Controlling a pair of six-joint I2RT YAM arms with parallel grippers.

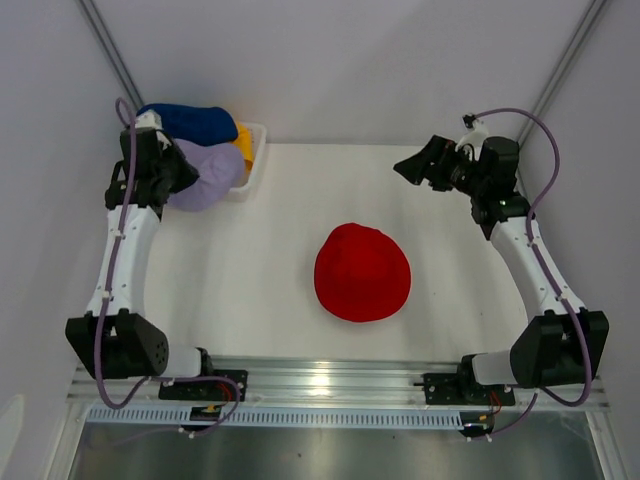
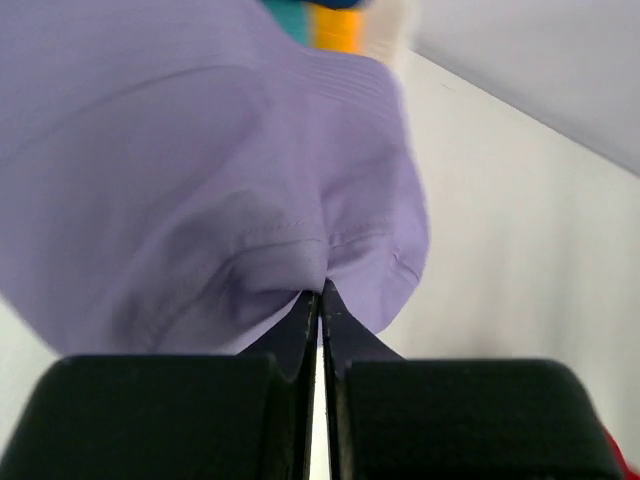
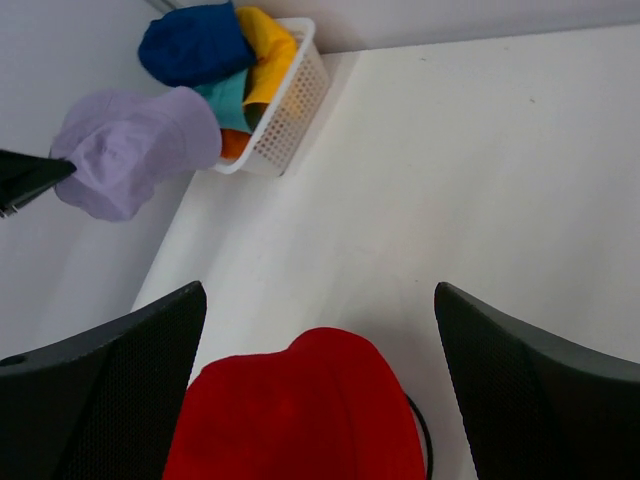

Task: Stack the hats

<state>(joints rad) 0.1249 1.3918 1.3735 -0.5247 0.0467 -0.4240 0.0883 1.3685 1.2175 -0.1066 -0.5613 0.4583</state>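
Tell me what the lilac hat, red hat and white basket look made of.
The lilac hat looks like soft matt woven cloth: stitched seams show, and it puckers where the left gripper pinches it. The red hat seems similar fabric, matt, with a softly rounded crown. The white basket is probably rigid plastic, moulded with small holes.

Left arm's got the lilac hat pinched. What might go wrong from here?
1. The left gripper holds only a thin fold of the lilac hat; it might slip out in transit.
2. The hat hangs limp and crumpled, so it may land folded or off-centre on the red hat.
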